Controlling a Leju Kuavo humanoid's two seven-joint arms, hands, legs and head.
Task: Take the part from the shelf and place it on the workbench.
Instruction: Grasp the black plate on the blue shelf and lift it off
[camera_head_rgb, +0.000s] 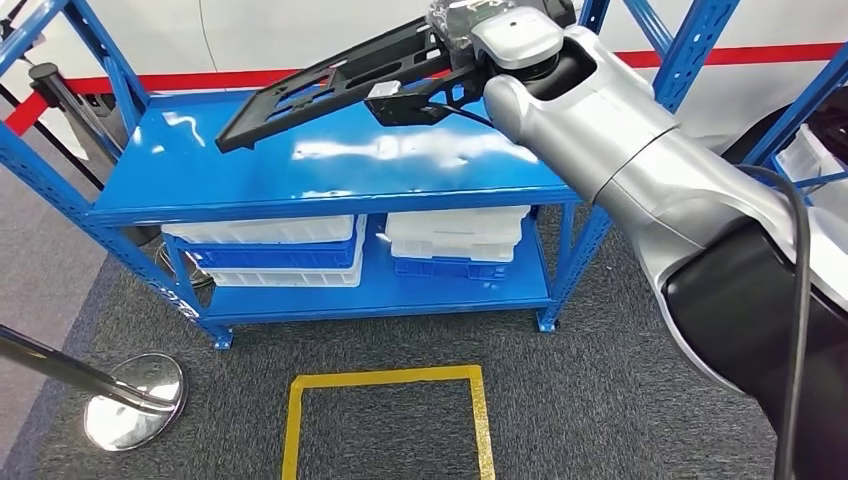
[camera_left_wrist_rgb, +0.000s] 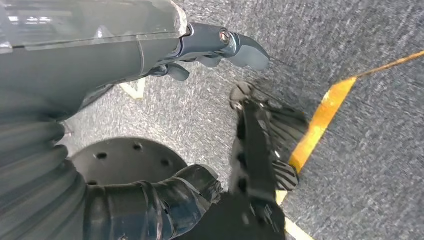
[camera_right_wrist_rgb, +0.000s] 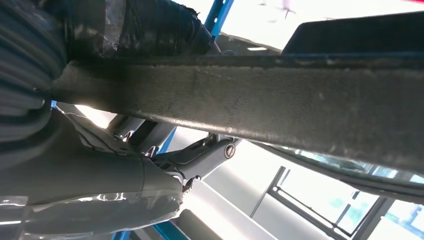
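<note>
Though flat and slotted, gripped part (camera_head_rgb: 330, 85)

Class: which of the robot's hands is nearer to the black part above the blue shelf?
Right. The right hand holds the black part at one end; the left hand hangs over the carpet, away from it.

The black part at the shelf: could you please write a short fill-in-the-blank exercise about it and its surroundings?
1. The black part is held by the robot's ____ hand.
2. The part hangs above the ____ shelf board of the blue shelf.
3. The tape square on the carpet is ____ in colour.
4. The trays lie on the ____ shelf board.

Missing words: right; top; yellow; lower
</note>
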